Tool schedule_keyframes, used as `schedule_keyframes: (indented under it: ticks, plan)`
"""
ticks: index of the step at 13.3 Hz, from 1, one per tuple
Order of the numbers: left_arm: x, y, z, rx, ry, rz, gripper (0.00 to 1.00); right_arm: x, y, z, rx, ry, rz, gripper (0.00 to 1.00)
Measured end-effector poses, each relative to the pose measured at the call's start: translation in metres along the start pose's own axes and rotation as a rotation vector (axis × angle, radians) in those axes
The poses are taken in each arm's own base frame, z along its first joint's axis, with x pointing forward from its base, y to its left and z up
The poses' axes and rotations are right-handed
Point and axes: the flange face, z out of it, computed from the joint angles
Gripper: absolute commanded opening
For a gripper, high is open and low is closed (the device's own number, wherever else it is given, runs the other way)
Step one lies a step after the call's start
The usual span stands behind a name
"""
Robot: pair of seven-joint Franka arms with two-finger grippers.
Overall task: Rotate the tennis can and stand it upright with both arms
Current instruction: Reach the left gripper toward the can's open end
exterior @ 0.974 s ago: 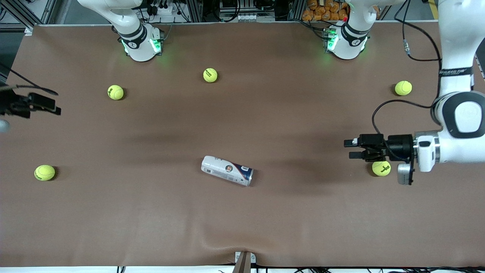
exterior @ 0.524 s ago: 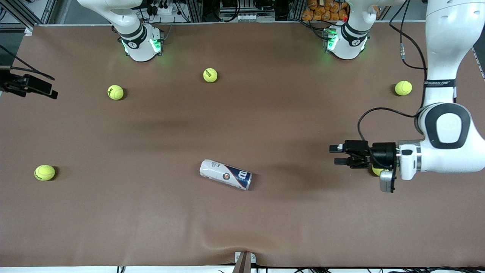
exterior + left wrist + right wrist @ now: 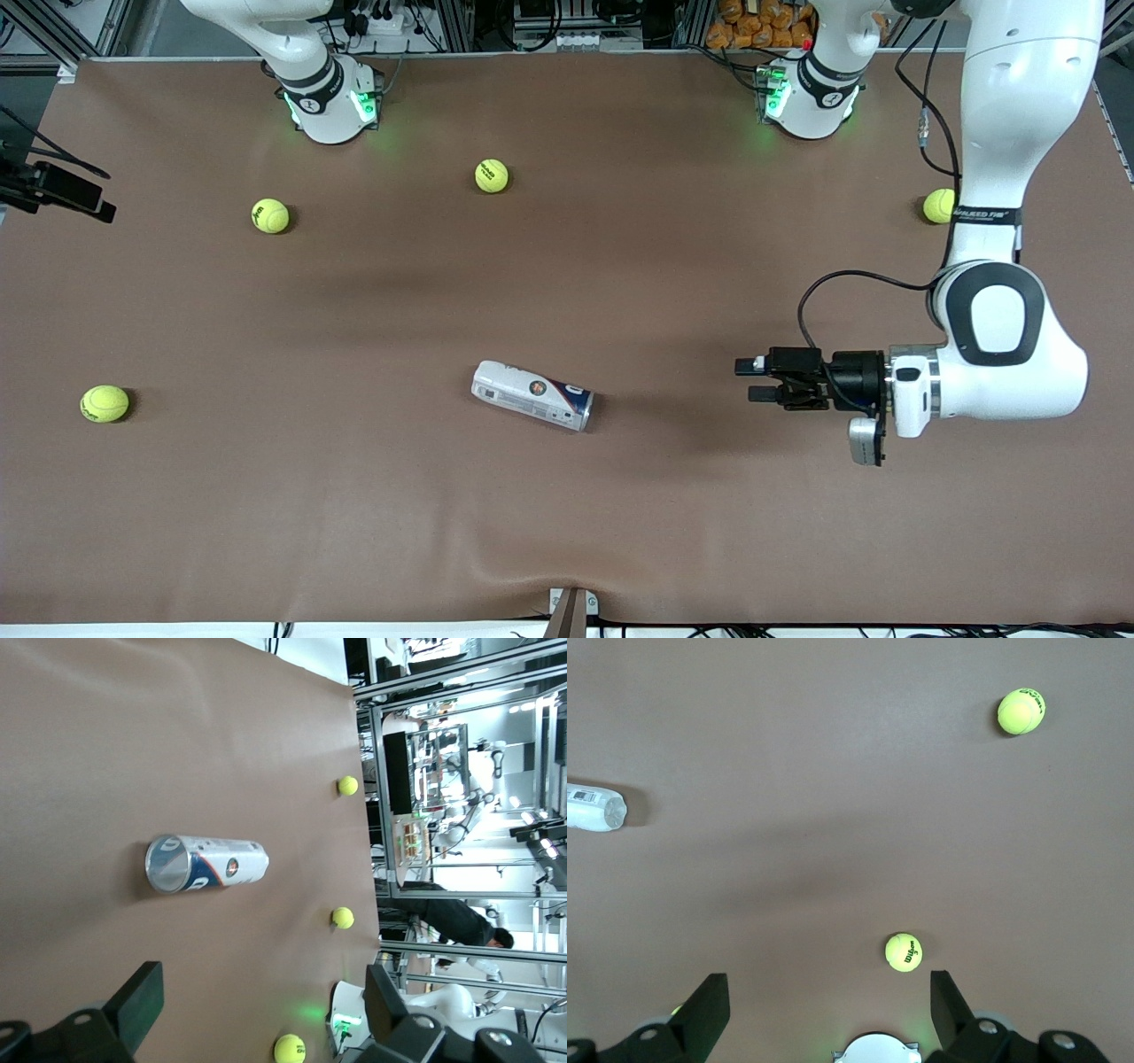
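The tennis can (image 3: 532,408) lies on its side on the brown counter (image 3: 567,532), about midway between the two arms' ends and nearer to the front camera than most of the balls; its silvery rimmed end points toward the left arm's end, the white end toward the right arm's end. Four tennis balls show in the front view: one (image 3: 104,403) near the right arm's end level with the can, two (image 3: 270,215) (image 3: 492,175) closer to the right arm's base, and one (image 3: 939,206) partly hidden by the left arm. None touches the can, and bare counter lies between it and the left gripper (image 3: 751,378), which is held well above the counter, fingers spread wide and empty, pointed at the can's rimmed end. The right gripper (image 3: 66,189) hangs over the counter's edge at its own end, fingers wide, holding nothing.
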Motion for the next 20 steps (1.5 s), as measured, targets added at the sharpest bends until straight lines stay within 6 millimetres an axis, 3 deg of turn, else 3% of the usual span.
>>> schedule_keyframes:
  ticks: [4, 7, 9, 12, 17, 20]
  plan:
    - [0.002, -0.031, 0.037, 0.007, 0.012, 0.03, 1.0, -0.003, 0.002, -0.003, -0.017, 0.006, -0.012, 1.0]
    - [0.004, -0.044, 0.085, -0.018, 0.061, 0.031, 1.0, -0.004, 0.002, -0.005, -0.026, 0.01, -0.025, 1.0]
    - [0.003, -0.042, 0.114, -0.002, 0.071, 0.033, 1.0, -0.001, 0.001, -0.001, -0.033, 0.011, -0.027, 1.0]
    - [0.001, -0.045, 0.135, 0.017, 0.078, 0.072, 1.0, 0.003, 0.002, 0.003, -0.038, 0.022, -0.026, 1.0]
    - [-0.01, -0.085, 0.173, 0.011, 0.097, 0.057, 1.0, 0.005, 0.0, 0.0, -0.038, 0.034, -0.028, 1.0]
    - [-0.019, -0.094, 0.208, -0.015, 0.117, 0.058, 1.0, 0.004, 0.0, -0.008, -0.037, 0.051, -0.028, 1.0]
